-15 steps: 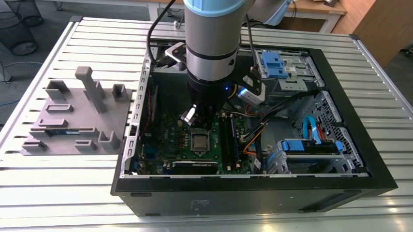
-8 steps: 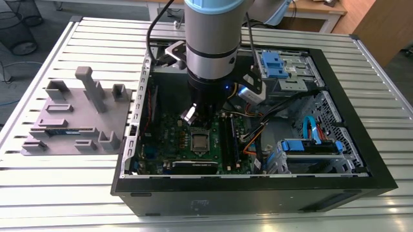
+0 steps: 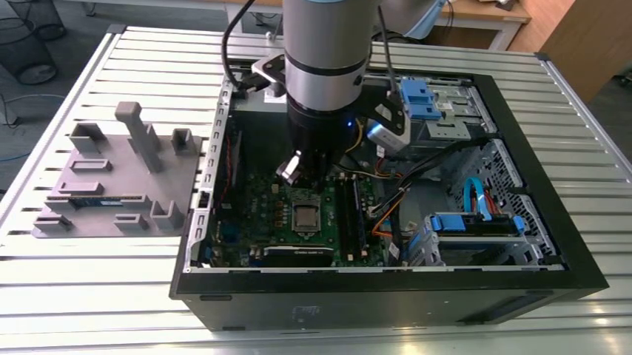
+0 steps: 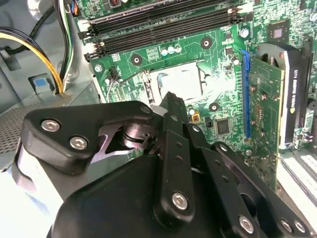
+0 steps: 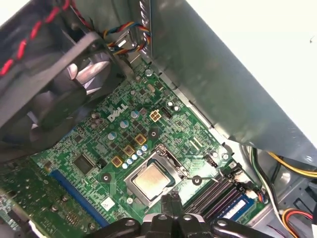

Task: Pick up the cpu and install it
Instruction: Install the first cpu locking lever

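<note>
Black linkage bars of the gripper [image 4: 171,106] crowd the near field in both wrist views, the fingers drawn together to a narrow tip with nothing between them, so I judge it clenched on nothing. Just beyond that tip lies the cpu [image 5: 148,181], flat in its socket with the silver top facing up; in the second wrist view it shows as a pale square [image 4: 181,82] directly ahead of the fingertips, and in the exterior view it sits below the arm's end [image 3: 306,215]. It looks seated, apart from the fingers, though whether it is fully down in the socket cannot be told.

Around the chip runs the socket frame [image 5: 171,161], and beyond it the green motherboard [image 5: 99,144]. Past the socket, on the far side from the gripper in the second wrist view, are the long black memory slots [image 4: 163,25]; off to one side stands a graphics card [image 4: 267,109] on edge. A black fan [image 5: 54,94] and the computer case [image 3: 395,292] wall close in around the arm. Well away from the gripper, outside the case, rests the grey tray [image 3: 114,188].

Risk as I judge it: the shut fingertips hover close over the chip, so any downward or sideways drift could scrape its lid, nudge it crooked in the socket and bend contacts beneath. The cables and the upright card could also snag the wrist.
</note>
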Robot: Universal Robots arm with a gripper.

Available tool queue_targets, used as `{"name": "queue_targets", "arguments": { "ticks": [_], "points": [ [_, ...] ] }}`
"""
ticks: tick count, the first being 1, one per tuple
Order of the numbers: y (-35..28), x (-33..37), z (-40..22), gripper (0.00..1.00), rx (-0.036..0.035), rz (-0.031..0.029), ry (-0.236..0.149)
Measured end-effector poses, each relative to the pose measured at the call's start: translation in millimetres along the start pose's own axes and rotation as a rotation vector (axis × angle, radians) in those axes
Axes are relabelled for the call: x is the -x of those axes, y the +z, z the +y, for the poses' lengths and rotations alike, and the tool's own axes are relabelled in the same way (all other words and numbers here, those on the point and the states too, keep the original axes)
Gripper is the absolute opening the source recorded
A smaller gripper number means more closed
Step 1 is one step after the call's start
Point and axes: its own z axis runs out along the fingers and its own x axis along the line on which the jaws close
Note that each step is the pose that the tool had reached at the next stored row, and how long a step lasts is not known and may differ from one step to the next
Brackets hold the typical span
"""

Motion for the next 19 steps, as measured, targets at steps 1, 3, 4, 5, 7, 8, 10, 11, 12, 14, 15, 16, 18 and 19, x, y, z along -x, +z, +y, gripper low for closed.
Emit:
{"name": "queue_targets", "arguments": {
  "ticks": [1,3,4,5,7,8,10,11,12,14,15,16,18,19],
  "points": [
    [-0.1,0.0,0.0,0.11,0.0015,-0.0016,0.000],
    [-0.1,0.0,0.0,0.11,0.0177,-0.0184,0.001],
    [-0.2,0.0,0.0,0.11,0.0286,-0.0298,0.002],
    [-0.1,0.0,0.0,0.11,0.0396,-0.0414,0.003],
    [-0.2,0.0,0.0,0.11,0.0538,-0.0558,0.003],
    [-0.2,0.1,0.1,0.11,0.0546,-0.0568,0.004],
    [-0.2,0.7,0.3,0.11,0.0550,-0.0572,0.004],
    [-0.2,1.4,0.6,0.11,0.0551,-0.0572,0.004],
    [-0.1,2.4,1.1,0.11,0.0551,-0.0573,0.004],
    [0.0,4.9,2.0,0.11,0.0551,-0.0573,0.004],
    [0.0,6.2,2.3,0.11,0.0551,-0.0572,0.003],
    [0.1,7.7,2.5,0.11,0.0551,-0.0572,0.004],
    [0.2,10.9,2.3,0.11,0.0551,-0.0573,0.004],
    [0.3,12.6,1.6,0.11,0.0551,-0.0572,0.004]
  ]
}}
